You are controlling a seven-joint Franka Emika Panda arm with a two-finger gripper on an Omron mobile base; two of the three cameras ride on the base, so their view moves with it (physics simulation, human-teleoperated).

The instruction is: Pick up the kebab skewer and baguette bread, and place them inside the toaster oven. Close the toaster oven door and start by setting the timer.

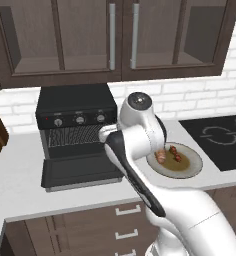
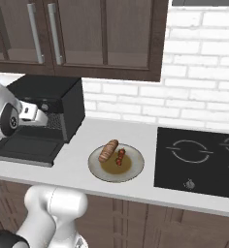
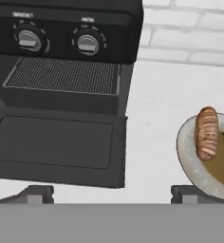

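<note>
**Oven door down, food on the plate, pincer wide and empty**

Left base view: the black boxy toaster oven (image 1: 76, 114) stands on the white surface (image 1: 20, 165) under dark wood cabinets (image 1: 115, 35), its flat black door (image 1: 77, 174) folded down flat in front. The white arm (image 1: 140, 150) covers part of the round grey-rimmed plate (image 1: 190, 167), where the dark reddish kebab skewer (image 1: 175, 153) shows and the loaf is partly hidden.

Right base view: from this side the plate is unobstructed; the tan oblong baguette bread (image 2: 108, 150) lies just left of the skewer, both on the plate, between the oven and the black glass cooktop (image 2: 199, 162).

Hand view: the pincer (image 3: 111, 194) has its two dark tips set wide apart with nothing between them, above the surface between door and plate. Two silver-black knobs (image 3: 88, 42) and the wire rack (image 3: 61, 75) are plain here.
</note>
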